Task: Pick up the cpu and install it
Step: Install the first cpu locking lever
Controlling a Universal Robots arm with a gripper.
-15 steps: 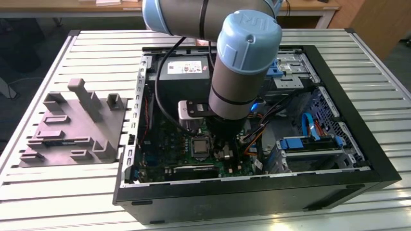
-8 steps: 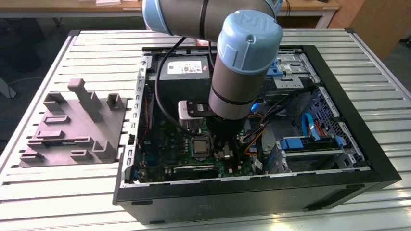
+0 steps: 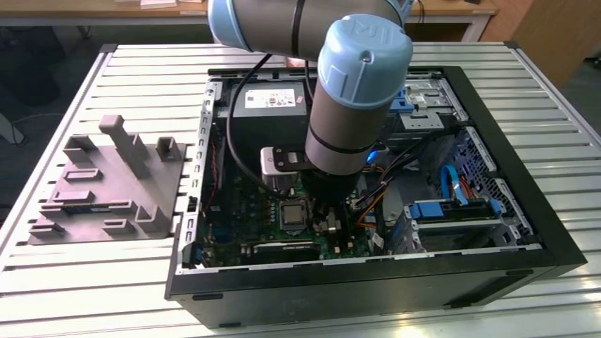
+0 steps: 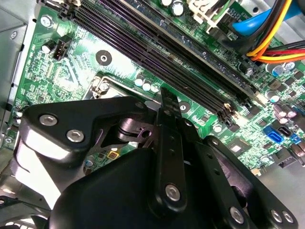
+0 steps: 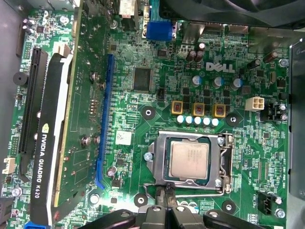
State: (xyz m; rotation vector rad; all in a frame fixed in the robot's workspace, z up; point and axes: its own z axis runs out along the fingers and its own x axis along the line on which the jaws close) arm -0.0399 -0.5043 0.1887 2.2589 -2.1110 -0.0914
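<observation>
Silvery-grey metal marks the cpu (image 5: 189, 160), a small flat square lying level inside the metal-framed socket (image 5: 190, 161) on the green motherboard (image 5: 143, 57), as the first wrist view shows. Its four edges sit just inside the socket frame, with a thin dark gap all round. The claw (image 5: 164, 193) hangs just beside the socket's near edge, its fingertips drawn together with nothing gripped between them, apart from the chip's top. In the second wrist view, the claw's black fingers (image 4: 167, 112) meet at a narrow point above the board, near a row of long dark memory slots (image 4: 181, 52).

In the exterior view, the arm (image 3: 352, 98) reaches straight down into an open black computer case (image 3: 526, 232) resting on a slatted metal bench (image 3: 141, 63). The case walls rise on all sides of the arm. A grey power-supply box (image 3: 267, 105) sits close behind the arm, and a bundle of coloured cables (image 3: 395, 183) crowds the exterior view's right. A graphics card (image 5: 52, 129) stands on edge, well apart from the socket, leaving flat open board between. A grey tray (image 3: 103, 190) lies on the bench outside the case, at the exterior view's left.
</observation>
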